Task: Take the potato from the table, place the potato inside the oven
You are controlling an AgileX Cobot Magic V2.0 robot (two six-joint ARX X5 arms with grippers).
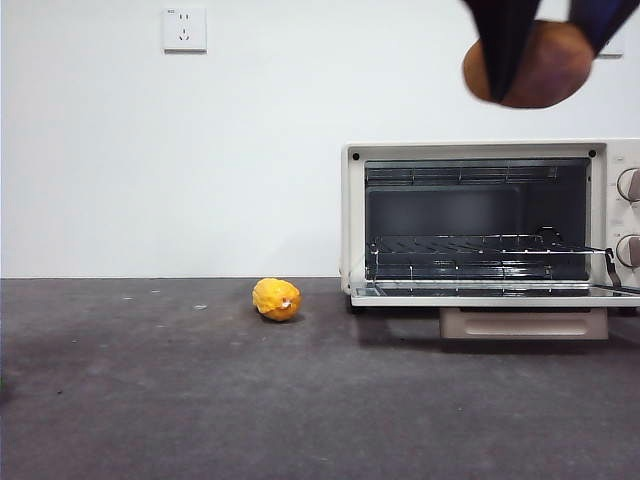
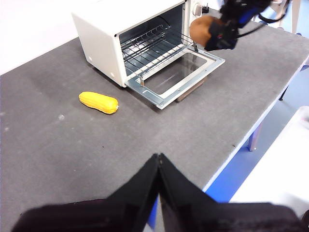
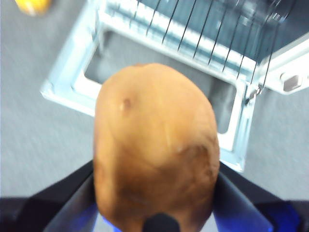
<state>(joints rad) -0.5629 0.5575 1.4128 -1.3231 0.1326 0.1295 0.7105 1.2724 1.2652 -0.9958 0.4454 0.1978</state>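
Potato (image 1: 540,65) is clamped between the jaws of the right gripper (image 1: 535,50), held high in the air above the open Toshiba toaster oven (image 1: 480,220). Left gripper (image 2: 158,162) is parked over the near table edge, jaws pressed together on nothing.

Risk — the rounded potato could slip or be knocked on the door frame, or roll off the wire rack (image 1: 470,245).

Table (image 1: 150,400): dark grey, speckled, matte; a yellow corn cob lies left of the oven. White wall, two wall plates.
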